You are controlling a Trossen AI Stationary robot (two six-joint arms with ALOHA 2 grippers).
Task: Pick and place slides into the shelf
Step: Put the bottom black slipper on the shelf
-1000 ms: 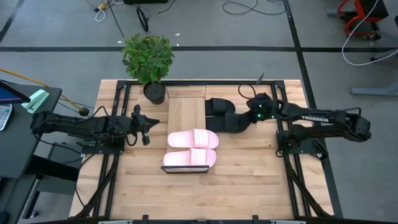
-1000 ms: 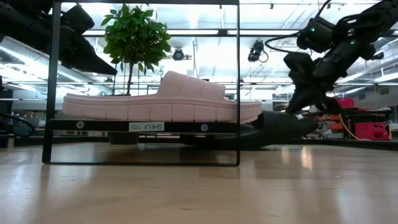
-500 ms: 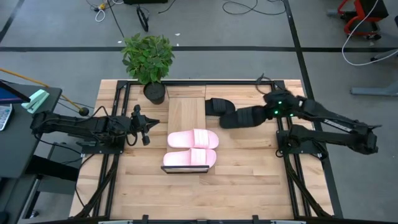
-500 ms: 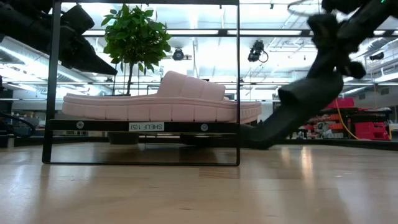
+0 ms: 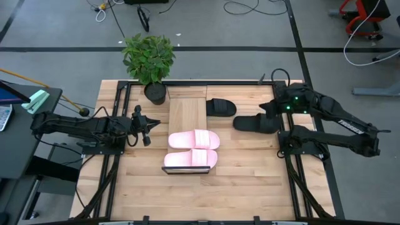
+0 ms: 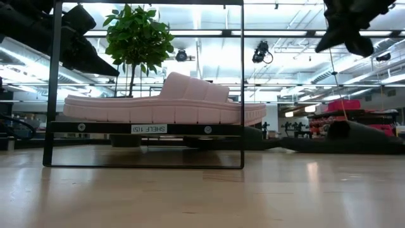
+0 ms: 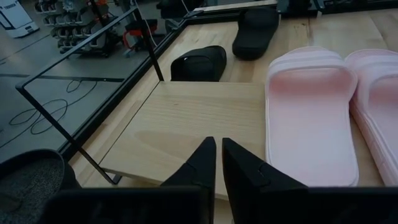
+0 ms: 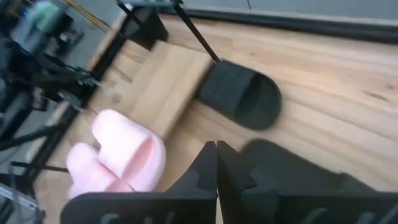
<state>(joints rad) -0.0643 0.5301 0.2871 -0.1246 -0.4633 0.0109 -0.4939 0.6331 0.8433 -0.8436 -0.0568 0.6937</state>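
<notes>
I see the two pink slides (image 5: 192,149) lying side by side on the near half of the shelf (image 5: 187,112), whose far half is bare wood. One black slide (image 5: 220,107) lies on the surface just beside the shelf's far right edge. The other black slide (image 5: 254,123) lies farther right on the surface, apart from the first; my right gripper (image 5: 275,110) is at its outer end, jaws clenched together, and it does not touch the sandal. In the low view that gripper hangs well above the surface. My left gripper (image 5: 147,128) waits left of the shelf, pointing at it, jaws almost together and grasping nothing. A potted plant (image 5: 149,60) stands at the shelf's far left corner.
</notes>
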